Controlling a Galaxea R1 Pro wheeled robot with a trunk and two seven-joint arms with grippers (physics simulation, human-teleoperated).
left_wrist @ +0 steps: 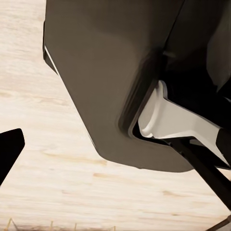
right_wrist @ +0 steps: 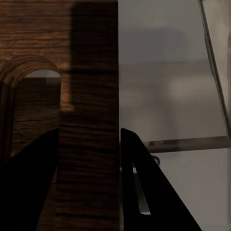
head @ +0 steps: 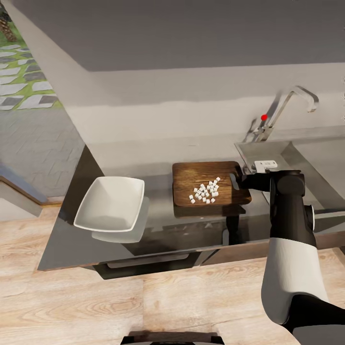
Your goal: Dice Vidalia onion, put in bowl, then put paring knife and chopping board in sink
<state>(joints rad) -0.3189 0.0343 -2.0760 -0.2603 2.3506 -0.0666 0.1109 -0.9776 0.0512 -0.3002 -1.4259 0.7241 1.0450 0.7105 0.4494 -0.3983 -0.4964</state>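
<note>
Two fingers (right_wrist: 139, 192) astride chopping board (right_wrist: 89, 144)

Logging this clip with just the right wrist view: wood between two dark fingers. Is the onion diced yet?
Observer: Yes. In the head view, white dice lie clustered on the board.
Operator: Anything in the bowl?
Observer: No. The bowl looks empty. It sits on the countertop to the board's left, apart from it.
Operator: Which end am I holding?
Observer: The right gripper grips the board's right end, by the handle slot, on the side nearest the sink.
</note>
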